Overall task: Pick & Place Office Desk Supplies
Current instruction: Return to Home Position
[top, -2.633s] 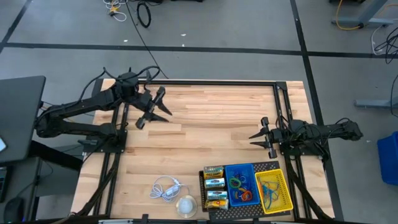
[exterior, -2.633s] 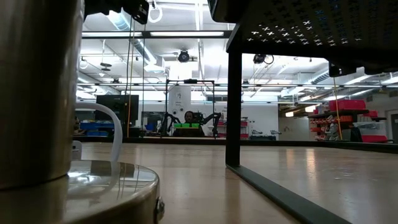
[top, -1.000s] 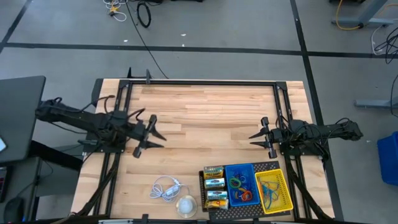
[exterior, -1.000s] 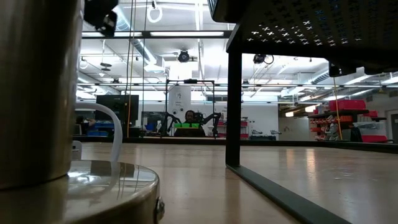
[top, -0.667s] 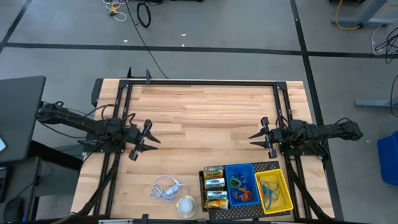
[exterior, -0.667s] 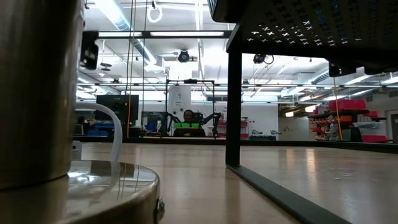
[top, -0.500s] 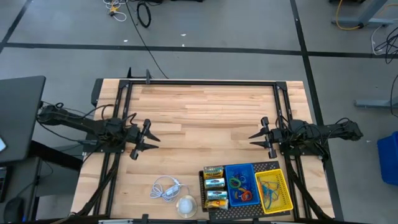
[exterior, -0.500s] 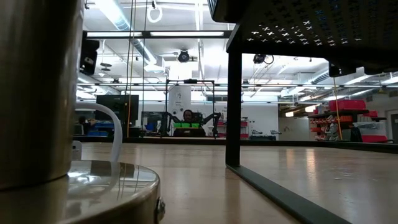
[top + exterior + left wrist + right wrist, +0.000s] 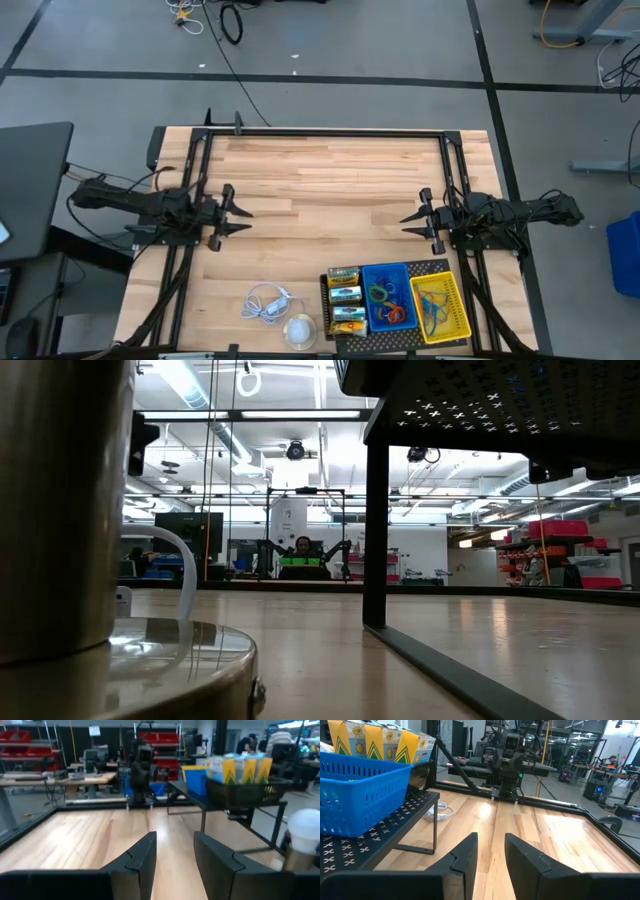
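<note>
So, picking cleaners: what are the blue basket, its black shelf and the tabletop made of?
Blue basket: probably moulded plastic, matte lattice walls. Black shelf: likely painted metal, cross-shaped perforations. Tabletop: wood, visible plank grain, light sheen.

A shelf [image 9: 433,265] on the table [image 9: 330,180] holds crayon boxes [image 9: 345,297], a basket [image 9: 365,300] right of them, another basket [image 9: 445,338] rightmost. A cable [image 9: 266,303] lies left of it.

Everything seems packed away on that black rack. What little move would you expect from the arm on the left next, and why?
Probably draw the left gripper back to rest at the left edge of the wooden table, mirroring the right gripper opposite. Both are open and empty, and the yellow-and-green crayon boxes, blue plastic basket and yellow plastic basket already sit on the black perforated shelf.
</note>
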Controlling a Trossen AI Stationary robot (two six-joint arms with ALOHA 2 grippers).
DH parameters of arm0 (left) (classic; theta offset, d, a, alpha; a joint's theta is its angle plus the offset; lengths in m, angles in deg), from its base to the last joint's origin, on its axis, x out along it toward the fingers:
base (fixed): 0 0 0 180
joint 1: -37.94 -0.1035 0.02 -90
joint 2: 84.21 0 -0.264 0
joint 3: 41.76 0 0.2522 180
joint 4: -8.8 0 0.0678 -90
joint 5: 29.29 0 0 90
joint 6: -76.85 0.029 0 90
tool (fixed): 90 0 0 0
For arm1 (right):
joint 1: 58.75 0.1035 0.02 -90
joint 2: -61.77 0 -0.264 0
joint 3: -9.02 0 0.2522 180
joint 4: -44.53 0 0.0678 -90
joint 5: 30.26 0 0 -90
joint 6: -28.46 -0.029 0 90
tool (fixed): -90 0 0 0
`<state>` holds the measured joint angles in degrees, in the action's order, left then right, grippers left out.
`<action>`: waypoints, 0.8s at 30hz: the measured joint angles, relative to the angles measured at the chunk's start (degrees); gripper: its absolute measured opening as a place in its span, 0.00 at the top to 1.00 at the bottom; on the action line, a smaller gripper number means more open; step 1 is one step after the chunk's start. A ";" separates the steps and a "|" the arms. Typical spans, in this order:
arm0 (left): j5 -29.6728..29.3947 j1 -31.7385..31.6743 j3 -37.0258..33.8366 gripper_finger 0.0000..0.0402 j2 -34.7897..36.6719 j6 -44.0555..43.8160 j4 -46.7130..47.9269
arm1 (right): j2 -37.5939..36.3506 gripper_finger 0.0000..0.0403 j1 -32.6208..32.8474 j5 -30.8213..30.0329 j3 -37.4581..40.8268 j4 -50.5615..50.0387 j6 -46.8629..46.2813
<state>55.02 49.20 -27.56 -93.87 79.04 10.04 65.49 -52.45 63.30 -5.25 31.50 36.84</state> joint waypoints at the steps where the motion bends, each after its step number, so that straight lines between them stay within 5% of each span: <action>1: -0.03 -0.08 0.00 0.66 1.96 -0.14 2.59 | 0.00 0.73 0.00 0.01 0.00 0.00 0.00; 5: -0.22 -0.84 -0.02 0.66 9.73 -2.20 9.89 | 0.02 0.73 0.00 -0.01 0.00 0.00 0.00; 14: 1.09 -2.05 0.39 0.66 9.58 -0.86 10.36 | 0.02 0.73 0.00 -0.25 0.00 0.01 0.00; 24: -4.63 -1.99 0.42 0.66 8.90 -2.74 10.33 | 0.02 0.73 0.00 -0.32 0.00 -0.02 0.00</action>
<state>50.39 47.22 -27.14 -84.97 76.30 20.37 65.52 -52.45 62.99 -5.25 31.48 36.84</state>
